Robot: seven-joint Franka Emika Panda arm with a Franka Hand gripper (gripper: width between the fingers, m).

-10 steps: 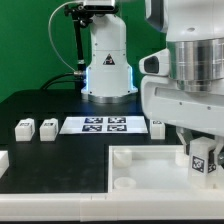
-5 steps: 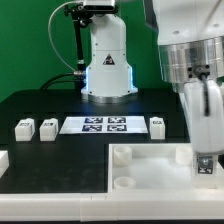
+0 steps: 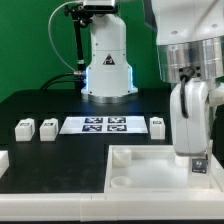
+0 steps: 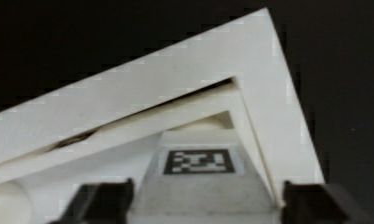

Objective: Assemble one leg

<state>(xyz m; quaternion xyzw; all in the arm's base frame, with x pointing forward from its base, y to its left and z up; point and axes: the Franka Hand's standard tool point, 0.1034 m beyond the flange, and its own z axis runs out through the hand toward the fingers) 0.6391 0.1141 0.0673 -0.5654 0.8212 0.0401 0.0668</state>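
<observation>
White leg point(image 4: 200, 162) between the jaws' fingers point(image 4: 102, 203).

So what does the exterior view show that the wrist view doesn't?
Only the exterior view shows three small white tagged block legs on the black table beside the marker board. Both views show the tag face of the leg between the hand's fingers. Both show the large white square tray.
</observation>
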